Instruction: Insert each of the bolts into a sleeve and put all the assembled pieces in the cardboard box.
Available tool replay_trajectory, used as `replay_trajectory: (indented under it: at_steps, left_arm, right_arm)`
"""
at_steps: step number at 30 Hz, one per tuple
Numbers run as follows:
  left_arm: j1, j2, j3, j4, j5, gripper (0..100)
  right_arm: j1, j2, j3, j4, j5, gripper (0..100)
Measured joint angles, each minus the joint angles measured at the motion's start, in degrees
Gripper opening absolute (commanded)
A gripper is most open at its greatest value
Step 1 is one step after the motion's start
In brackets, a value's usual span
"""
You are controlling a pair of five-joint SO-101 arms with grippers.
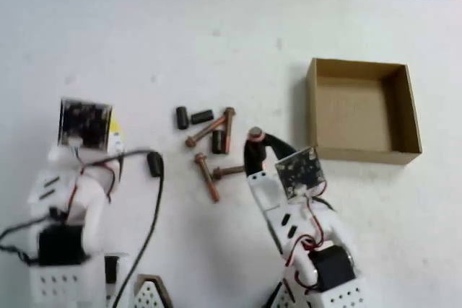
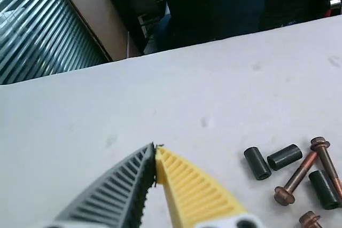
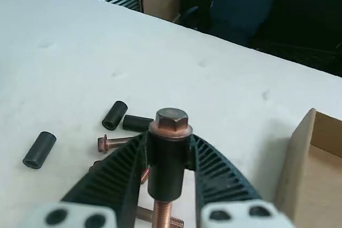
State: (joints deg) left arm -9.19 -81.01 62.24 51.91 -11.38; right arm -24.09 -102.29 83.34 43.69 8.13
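My right pincer (image 3: 168, 141) is clamped on a black cylindrical sleeve (image 3: 166, 169) with a copper-coloured hex-head bolt (image 3: 171, 121) standing through it. I hold it between the open brown cardboard box (image 1: 364, 154) and the loose copper bolts (image 1: 209, 130) and loose black sleeves (image 1: 201, 116) lying on the white desk (image 1: 216, 41). My left pincer (image 2: 155, 152) is pressed together on nothing, over bare desk beside those parts.

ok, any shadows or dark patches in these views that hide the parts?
High view: no; the table is evenly lit, and the cardboard box throws a soft shadow on its side toward the loose bolts, short of them. Left wrist view: dark room behind the table, sleeves well lit. Right wrist view: the black sleeve in the right gripper blends with its black fingers; the bolt head catches light.
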Motion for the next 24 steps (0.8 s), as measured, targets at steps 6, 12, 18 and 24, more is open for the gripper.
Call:
replay_trajectory:
  at_steps: [6,12,18,24]
  left_arm:
    - [0.00,-19.52,10.64,4.22,0.00,2]
    - [0.00,-22.59,14.07,6.51,0.00,2]
    - [0.00,-23.56,16.79,6.51,0.00,2]
    - [0.00,-23.38,21.01,6.51,0.00,2]
  right_arm:
    - [0.70,0.00,-7.82,7.74,4.92,1.7]
    - [5.19,0.79,-18.46,14.42,7.38,1.7]
    - [9.93,13.89,-28.84,16.35,7.56,1.7]
    - [16.35,31.21,-38.15,16.35,7.56,1.7]
